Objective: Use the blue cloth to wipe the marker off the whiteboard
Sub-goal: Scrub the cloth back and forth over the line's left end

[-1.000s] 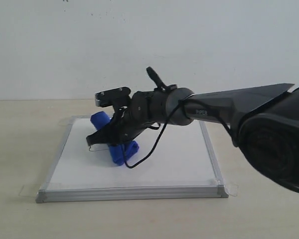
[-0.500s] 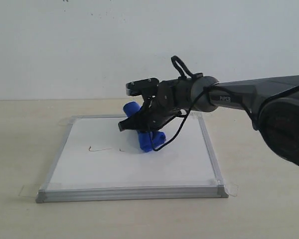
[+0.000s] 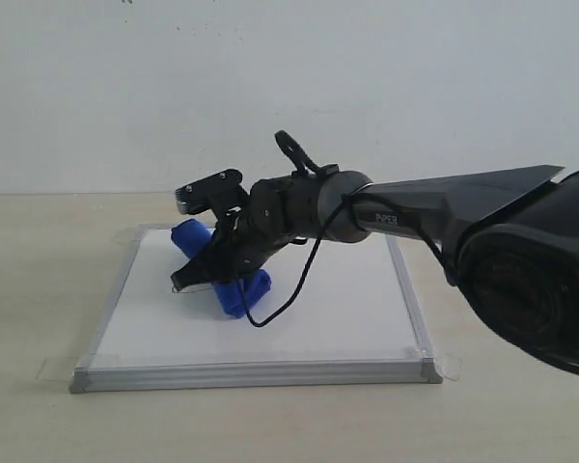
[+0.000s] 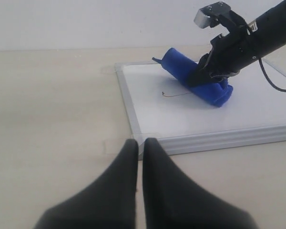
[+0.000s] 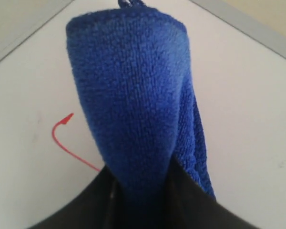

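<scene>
Exterior: right gripper (image 3: 201, 274) clenched on blue cloth (image 3: 237, 292), pressing it onto whiteboard (image 3: 347, 309), over board's left half.

Left wrist view: left gripper (image 4: 140, 143) pinched together, empty, above tan table (image 4: 47, 95) just outside whiteboard (image 4: 257, 114) frame corner. Marker (image 4: 174, 94) thin line on board, one end meeting cloth (image 4: 181, 67).

Right wrist view: cloth (image 5: 133, 95) squeezed between dark fingers (image 5: 86, 205). Red marker (image 5: 69, 145) hook on whiteboard (image 5: 243, 95), running under cloth edge.
</scene>
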Robot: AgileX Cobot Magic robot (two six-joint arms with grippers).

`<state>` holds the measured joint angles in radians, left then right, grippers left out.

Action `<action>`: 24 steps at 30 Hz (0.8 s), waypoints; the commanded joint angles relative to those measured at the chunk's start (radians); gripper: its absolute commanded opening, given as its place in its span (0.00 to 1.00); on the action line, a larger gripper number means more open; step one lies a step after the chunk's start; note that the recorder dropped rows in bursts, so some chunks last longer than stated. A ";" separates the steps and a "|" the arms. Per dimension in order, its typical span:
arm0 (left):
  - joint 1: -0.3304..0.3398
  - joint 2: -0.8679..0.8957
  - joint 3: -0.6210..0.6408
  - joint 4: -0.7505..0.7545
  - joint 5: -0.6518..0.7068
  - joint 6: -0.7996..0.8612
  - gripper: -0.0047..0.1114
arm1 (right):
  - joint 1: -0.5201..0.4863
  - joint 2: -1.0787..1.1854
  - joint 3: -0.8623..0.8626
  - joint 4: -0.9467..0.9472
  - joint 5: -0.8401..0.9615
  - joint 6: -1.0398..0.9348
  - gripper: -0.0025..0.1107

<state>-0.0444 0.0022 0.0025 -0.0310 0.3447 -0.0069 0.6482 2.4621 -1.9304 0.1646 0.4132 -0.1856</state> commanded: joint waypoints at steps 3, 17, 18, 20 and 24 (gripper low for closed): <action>0.002 -0.002 -0.002 -0.010 -0.007 0.001 0.07 | -0.098 0.028 0.001 -0.153 0.076 0.223 0.02; 0.002 -0.002 -0.002 -0.010 -0.007 0.001 0.07 | -0.004 0.028 -0.047 0.095 0.172 -0.071 0.02; 0.002 -0.002 -0.002 -0.010 -0.007 0.001 0.07 | -0.020 0.028 -0.047 0.023 0.192 0.005 0.02; 0.002 -0.002 -0.002 -0.010 -0.007 0.001 0.07 | -0.064 0.028 -0.047 -0.222 0.280 0.251 0.02; 0.002 -0.002 -0.002 -0.010 -0.007 0.001 0.07 | -0.060 0.028 -0.047 -0.193 0.184 0.372 0.02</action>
<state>-0.0444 0.0022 0.0025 -0.0310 0.3447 -0.0069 0.5871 2.4663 -1.9926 -0.0499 0.5920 0.1953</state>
